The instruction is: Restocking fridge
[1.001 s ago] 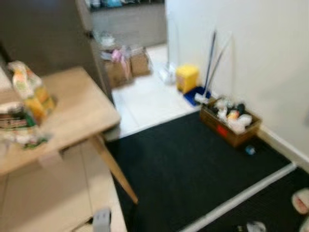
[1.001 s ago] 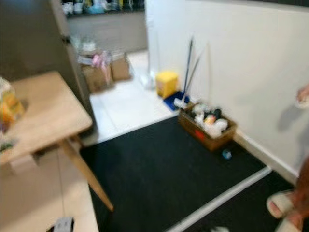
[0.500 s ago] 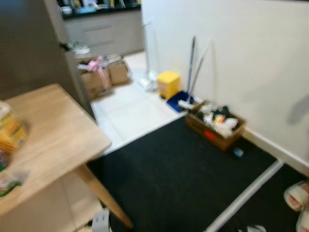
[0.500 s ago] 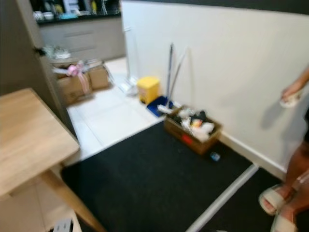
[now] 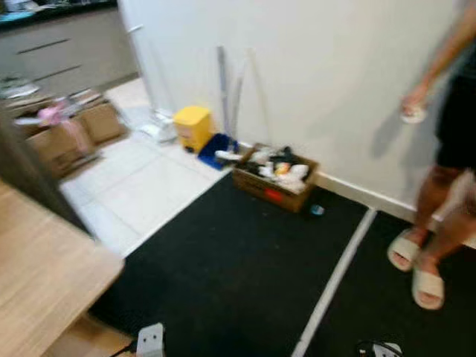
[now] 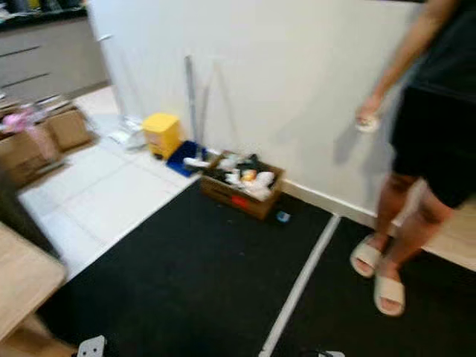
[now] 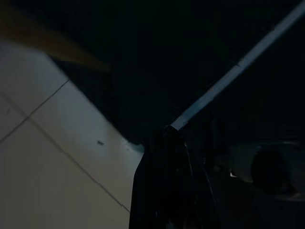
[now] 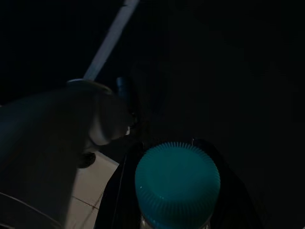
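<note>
A black woven floor mat (image 5: 245, 275) carries a pale grey stripe (image 5: 335, 279). Beside it lie white floor tiles (image 5: 141, 190) with grey joints. A bright yellow plastic bin (image 5: 193, 125) and a blue dustpan (image 5: 217, 146) stand against the off-white wall (image 5: 312, 74). The brown cardboard box (image 5: 269, 187) shows a red patch. The light wooden table (image 5: 41, 275) is honey-toned. The bottle's ribbed screw cap (image 8: 177, 183) is teal. A person's slippers (image 5: 416, 268) are cream, shorts (image 5: 455, 119) black.

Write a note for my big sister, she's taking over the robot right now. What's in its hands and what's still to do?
Right hand: carrying a bottle with a teal cap, hanging low over the black mat.
Left hand: hangs idle in the dark; nothing seen in it.
Around: wooden table on the robot's left, a person standing by the wall on the right, a box of clutter ahead.
Done: bottle picked up.
Left: find the fridge and put the bottle inside.
</note>
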### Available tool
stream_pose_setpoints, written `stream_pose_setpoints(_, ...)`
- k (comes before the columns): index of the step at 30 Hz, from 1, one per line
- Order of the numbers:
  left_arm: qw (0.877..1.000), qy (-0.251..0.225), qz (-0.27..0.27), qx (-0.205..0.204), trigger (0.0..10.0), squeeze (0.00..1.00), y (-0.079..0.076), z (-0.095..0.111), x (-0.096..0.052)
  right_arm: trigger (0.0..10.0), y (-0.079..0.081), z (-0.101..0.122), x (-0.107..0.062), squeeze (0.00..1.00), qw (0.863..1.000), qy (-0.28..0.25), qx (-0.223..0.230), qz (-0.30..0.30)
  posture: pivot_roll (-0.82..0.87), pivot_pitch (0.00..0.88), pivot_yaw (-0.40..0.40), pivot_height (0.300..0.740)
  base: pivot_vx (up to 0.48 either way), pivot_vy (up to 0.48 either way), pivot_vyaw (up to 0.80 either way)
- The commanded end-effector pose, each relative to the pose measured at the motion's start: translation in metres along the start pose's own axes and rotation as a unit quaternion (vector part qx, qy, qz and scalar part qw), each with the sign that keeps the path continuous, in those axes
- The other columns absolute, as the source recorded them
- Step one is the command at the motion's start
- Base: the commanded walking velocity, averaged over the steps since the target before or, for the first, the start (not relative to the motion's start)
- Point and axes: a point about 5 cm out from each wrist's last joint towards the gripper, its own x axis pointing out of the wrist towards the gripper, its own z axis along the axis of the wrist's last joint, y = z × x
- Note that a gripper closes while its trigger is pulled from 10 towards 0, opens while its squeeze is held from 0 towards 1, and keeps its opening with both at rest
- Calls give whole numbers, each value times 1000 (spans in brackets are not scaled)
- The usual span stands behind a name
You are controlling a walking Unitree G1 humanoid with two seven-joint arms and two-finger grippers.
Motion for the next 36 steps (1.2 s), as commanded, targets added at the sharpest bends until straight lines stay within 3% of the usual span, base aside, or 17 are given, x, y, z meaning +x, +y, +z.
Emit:
stream_pose_setpoints(1,1000,12,3,-2,10000,0,1,-6,-1,10000,-1,-3,0,0,1000,7,-1,0,-86,0,51,740,0,0,-775)
stream_pose_setpoints(26,1000,6,-1,0,10000,0,-2,-4,0,10000,1,-2,0,0,1000,1,-1,4,-89,0,52,740,0,0,-769)
stream_pose_setpoints(36,1000,5,-9,1,10000,0,-3,-4,0,10000,1,0,0,0,1000,-4,-4,4,-89,0,50,740,0,0,0)
